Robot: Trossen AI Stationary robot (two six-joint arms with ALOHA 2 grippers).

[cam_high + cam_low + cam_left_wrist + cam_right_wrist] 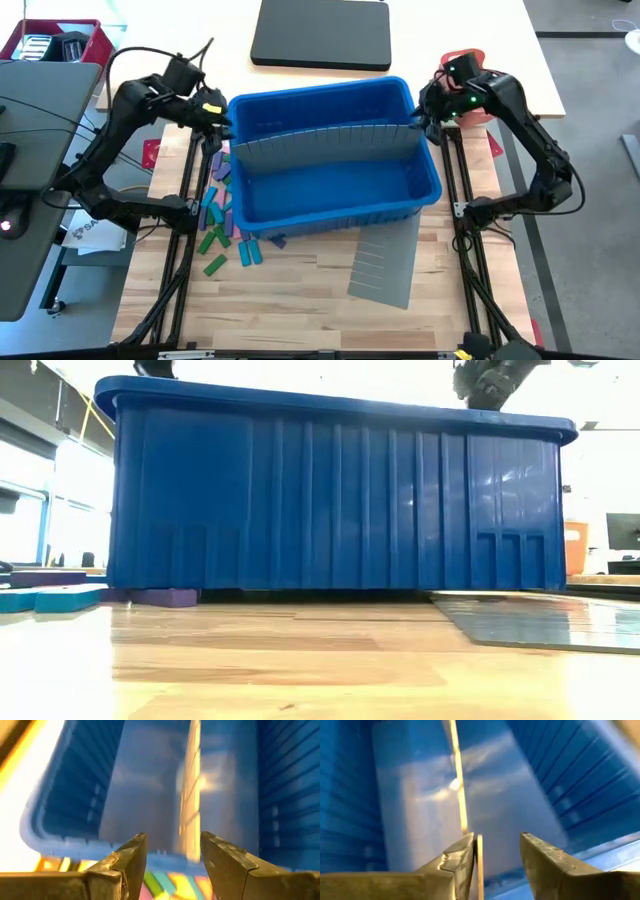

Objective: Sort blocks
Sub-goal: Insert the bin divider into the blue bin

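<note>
A big blue bin (pixel 400 190) stands mid-table. A grey slotted divider sheet (pixel 325 142) stands on edge inside it, running from the bin's left wall to its right wall. My left gripper (pixel 172 850) hovers open above the bin's left rim at the divider's left end, clear of it. At the divider's right end, over the right rim, my right gripper (pixel 497 847) is open too. The blocks (pixel 222 215), green, blue, pink and purple, lie scattered on the table along the bin's left and near-left side; some show in the low view (pixel 50 598). My right gripper has its jaws apart on either side of the divider's right end (pixel 479 862), coming slanting down from the table's right. The sheet's edge lies close by one finger (pixel 462 855); I cannot tell whether they touch. The divider stands upright in the bin.
A second grey slotted sheet (pixel 385 262) lies flat on the table at the bin's near right corner. A black flat case (pixel 322 33) sits at the far edge, a red tray (pixel 55 40) beyond the far left, an orange-red piece (pixel 470 60) behind my right arm.
</note>
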